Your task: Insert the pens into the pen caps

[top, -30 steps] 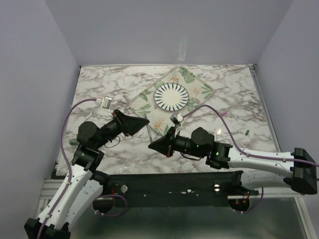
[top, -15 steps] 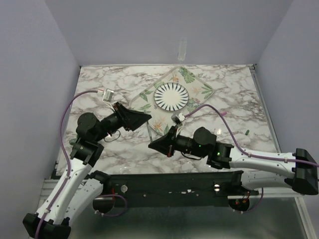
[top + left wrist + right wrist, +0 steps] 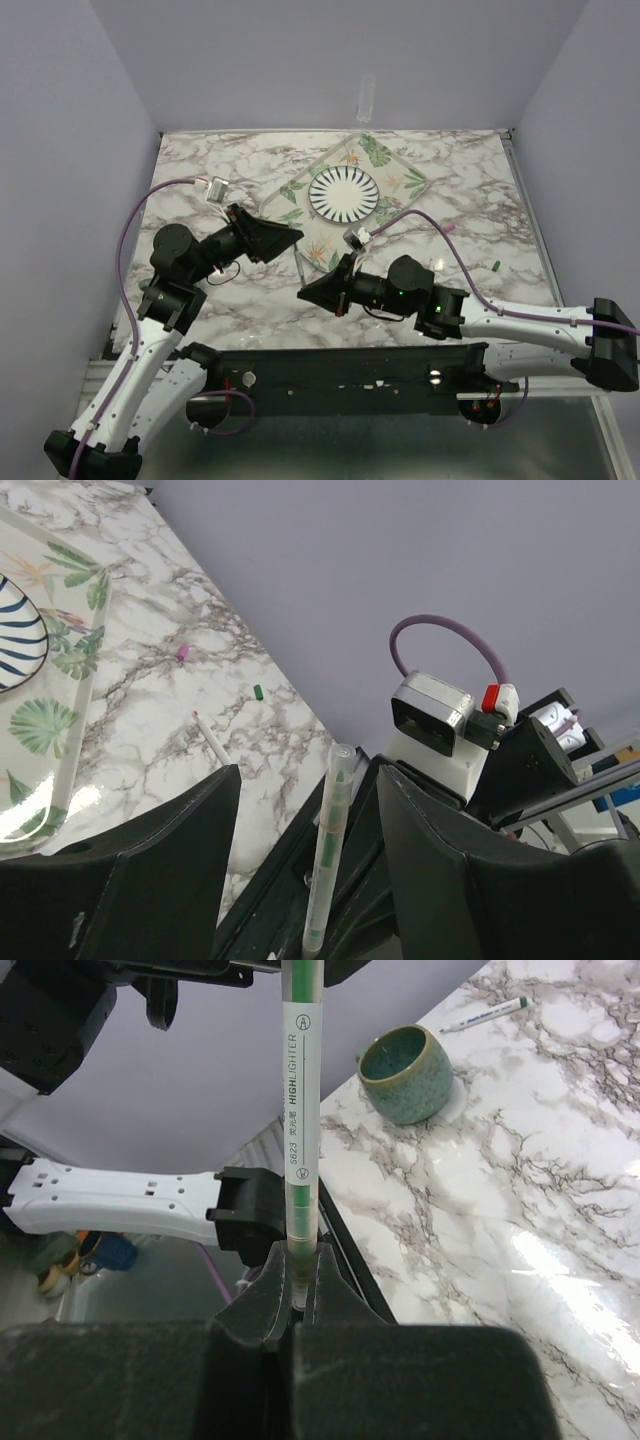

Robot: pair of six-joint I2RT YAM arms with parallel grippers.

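Since a second ago: my left hand [image 3: 310,772] has swung up and toward the tray; my right arm is about where it was.

Right hand [image 3: 295,1282]: fingers clamped on the lower end of a green highlighter [image 3: 300,1110], which stands straight out from them. Label reads HIGHLIGHTER.

Left hand: fingers spread wide, holding nothing. In its wrist view the highlighter runs up the gap between them, touching neither as far as I can see.

Left wrist view shows what the right does not: pink cap [image 3: 182,652], green cap [image 3: 257,691] and a thin white pen [image 3: 208,736], lying apart on the marble table [image 3: 150,580]. Beside them is the leaf-print tray [image 3: 45,725], and its striped plate [image 3: 12,630] is cut off by the frame edge.

Right wrist view alone shows a green cup [image 3: 405,1060] and, past it, another pen [image 3: 485,1015] on the marble.

Overhead, the highlighter is only a faint sliver between the two hands. Whether its far tip is capped, I cannot tell.
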